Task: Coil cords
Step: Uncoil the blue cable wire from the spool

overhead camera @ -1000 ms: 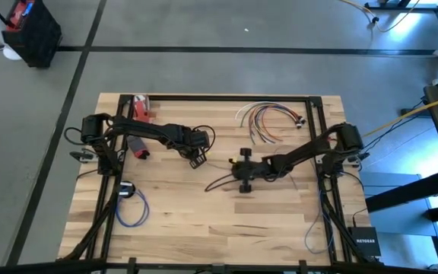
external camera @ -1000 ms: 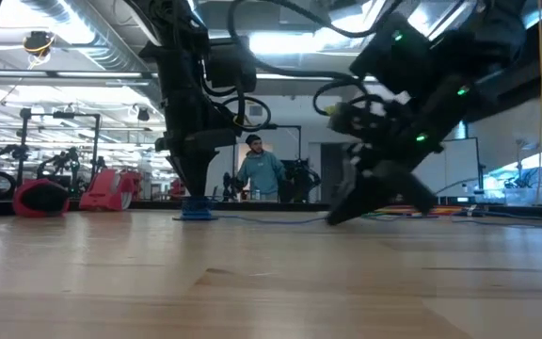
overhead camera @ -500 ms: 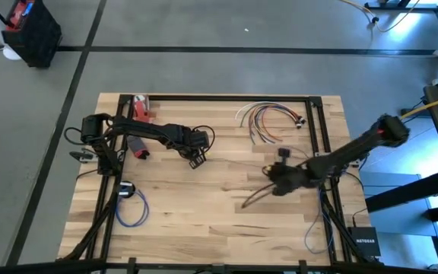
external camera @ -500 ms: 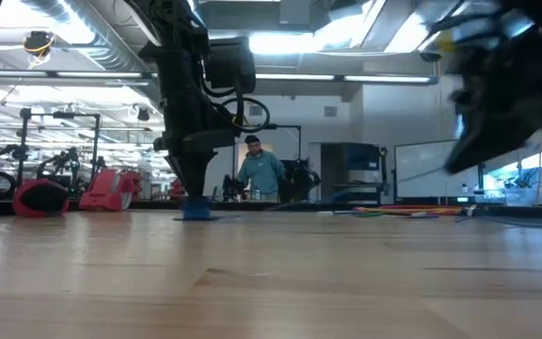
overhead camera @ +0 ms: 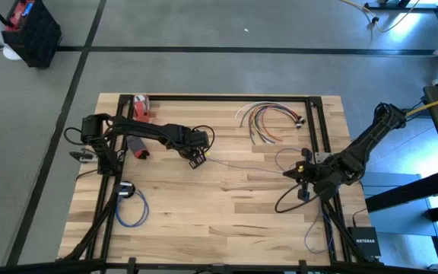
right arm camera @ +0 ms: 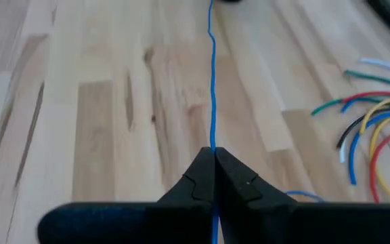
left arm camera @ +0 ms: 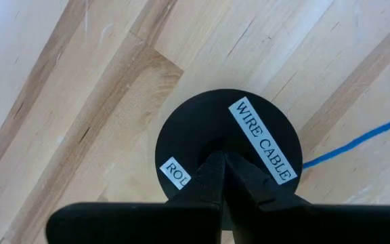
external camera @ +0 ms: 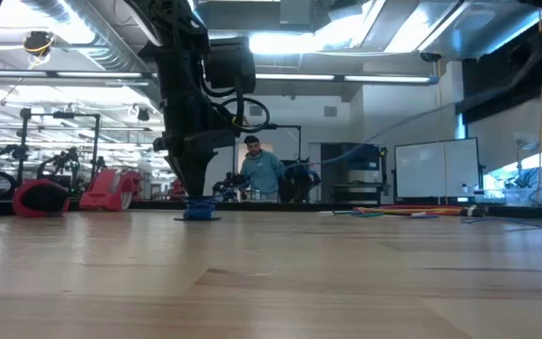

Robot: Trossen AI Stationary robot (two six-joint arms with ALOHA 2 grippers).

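Having swung out toward the tabletop's (overhead camera: 204,221) edge, the right claw (right arm camera: 214,157) is clamping the taut blue cord (right arm camera: 212,81), the left claw (left arm camera: 223,177) is pinning its black disc (left arm camera: 230,146), and the colored cords (overhead camera: 268,119) are lying uncoiled.

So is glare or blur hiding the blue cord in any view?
High view: the blue cord reads only as a faint line, with bright glare at the floor's right edge. Low view: backlit by ceiling lights, left arm a silhouette. Right wrist view: cord sharp near the right gripper, coloured cords soft.
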